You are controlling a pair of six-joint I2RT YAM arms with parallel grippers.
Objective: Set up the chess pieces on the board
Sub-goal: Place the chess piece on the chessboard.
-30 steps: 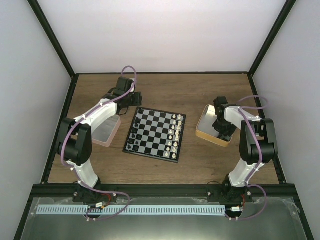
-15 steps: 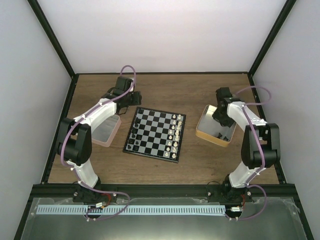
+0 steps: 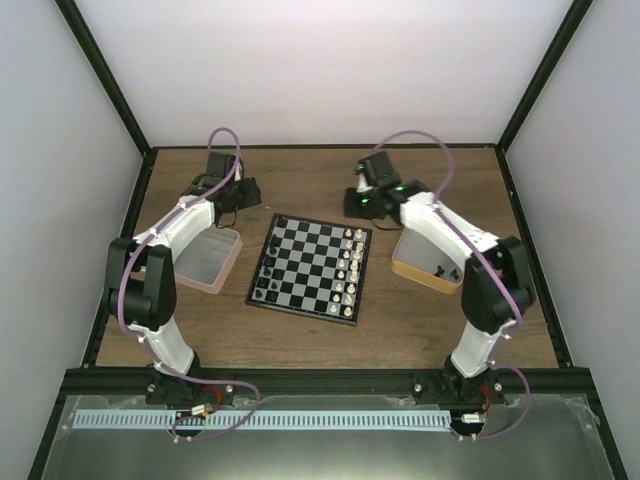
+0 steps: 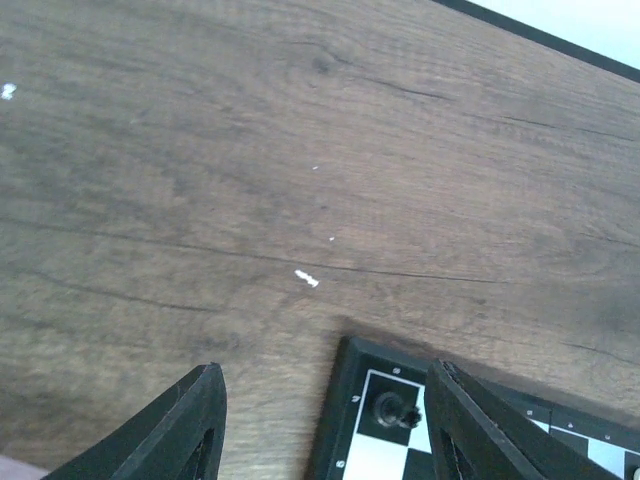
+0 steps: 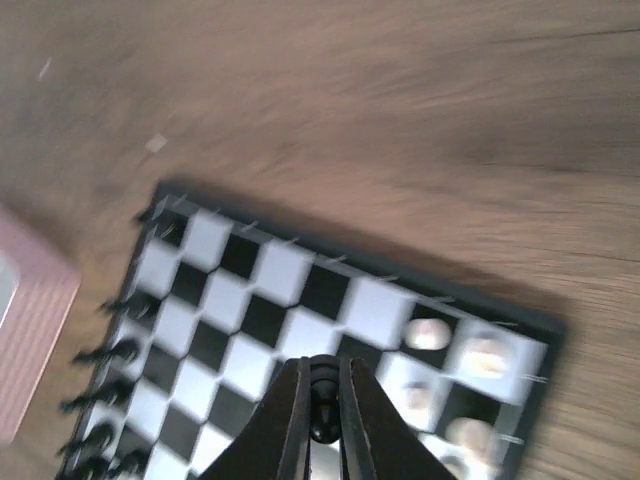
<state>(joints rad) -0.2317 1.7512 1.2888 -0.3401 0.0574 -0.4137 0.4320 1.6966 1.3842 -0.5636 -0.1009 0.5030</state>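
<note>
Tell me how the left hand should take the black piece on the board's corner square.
Pinch the black piece by its top, coming straight down with the left hand. It looks upright and alone on the board corner square, leaving room either side.

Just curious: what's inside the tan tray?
The tan tray holds a couple of dark chess pieces near its front right corner. The right arm covers its far side, hiding anything there.
</note>
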